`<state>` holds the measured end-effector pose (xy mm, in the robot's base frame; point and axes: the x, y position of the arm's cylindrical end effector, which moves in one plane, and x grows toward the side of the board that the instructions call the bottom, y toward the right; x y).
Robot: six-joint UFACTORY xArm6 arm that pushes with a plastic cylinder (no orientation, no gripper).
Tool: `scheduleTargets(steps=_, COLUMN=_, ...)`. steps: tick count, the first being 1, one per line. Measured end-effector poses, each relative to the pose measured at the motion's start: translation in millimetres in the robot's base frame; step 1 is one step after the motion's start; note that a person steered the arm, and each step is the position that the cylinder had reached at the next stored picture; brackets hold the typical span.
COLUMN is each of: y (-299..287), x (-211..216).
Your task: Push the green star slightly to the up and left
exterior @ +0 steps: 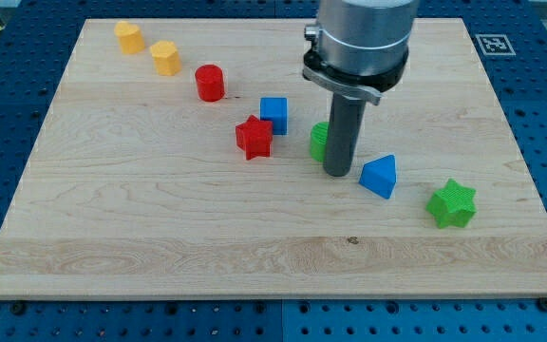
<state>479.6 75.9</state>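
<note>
The green star (452,203) lies on the wooden board (160,228) at the view's right, near the right edge. My tip (338,174) stands well to the star's left, between a green block (319,140), partly hidden behind the rod, and a blue triangular block (380,177). The tip is apart from the star, with the blue triangular block between them.
A red star (254,137) and a blue cube (273,114) sit left of the rod. A red cylinder (210,83) and two yellow blocks (165,57) (129,37) run in a line toward the board's upper left.
</note>
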Motion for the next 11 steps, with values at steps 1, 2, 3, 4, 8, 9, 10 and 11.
scheduleTargets(steps=1, y=21.1, x=-6.0)
scheduleTargets(steps=2, y=57.5, x=-8.0)
scheduleTargets(steps=3, y=97.5, x=-5.2)
scheduleTargets(steps=4, y=143.4, x=6.6)
scheduleTargets(steps=8, y=168.0, x=104.4)
scheduleTargets(steps=9, y=150.4, x=105.2)
scheduleTargets(steps=10, y=129.0, x=101.4)
scheduleTargets(steps=11, y=122.3, x=82.7)
